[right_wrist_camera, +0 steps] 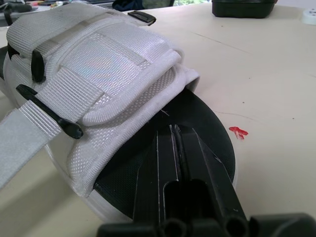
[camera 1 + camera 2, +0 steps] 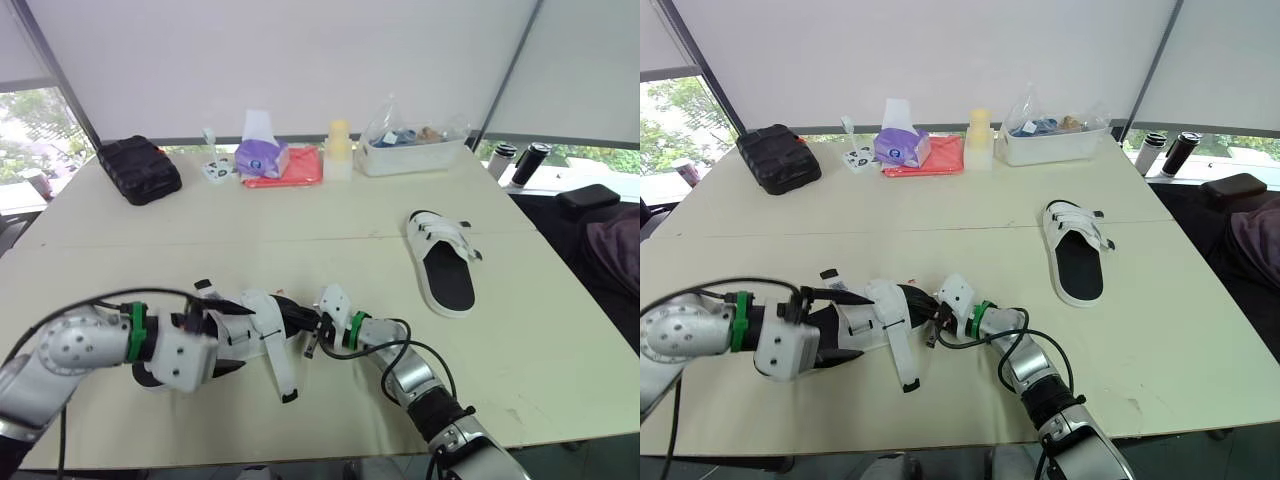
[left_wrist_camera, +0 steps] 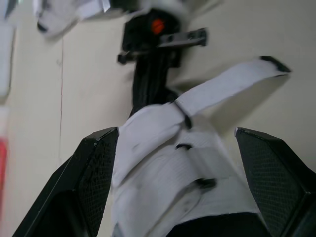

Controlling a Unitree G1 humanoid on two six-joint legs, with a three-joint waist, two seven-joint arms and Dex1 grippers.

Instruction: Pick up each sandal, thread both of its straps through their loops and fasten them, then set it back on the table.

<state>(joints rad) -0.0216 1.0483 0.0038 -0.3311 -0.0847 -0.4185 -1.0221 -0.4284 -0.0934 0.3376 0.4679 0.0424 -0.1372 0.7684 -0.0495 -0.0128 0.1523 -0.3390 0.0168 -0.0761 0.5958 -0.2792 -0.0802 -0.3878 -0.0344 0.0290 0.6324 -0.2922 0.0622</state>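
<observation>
Fingers (image 1: pixel 165 158) first: the right gripper (image 1: pixel 174 132) has its two black fingers pressed together, just a thin slit between them. They lie flat along the black footbed, and the tips are nosing right up to the edge of the white upper. Across from it, the left gripper (image 2: pixel 238 336) is spread wide, one black finger (image 3: pixel 94 168) hovering above the webbing on one side. The other finger stands off with a sliver of table showing between, so it is straddling, not squeezing. Between the two sits the white woven-strap sandal with the black footbed (image 1: pixel 113 64), down on the pale beige table (image 2: pixel 330 250) close to the near edge. Two broad bands of ribbed webbing fold over each other across the upper, with small black loops (image 1: pixel 37 64) along one side. One long white strap with a black tip (image 2: pixel 280 368) runs through a loop and trails loose over the table. Well off to the right lies the matching second sandal (image 2: pixel 441 262), sole down.
</observation>
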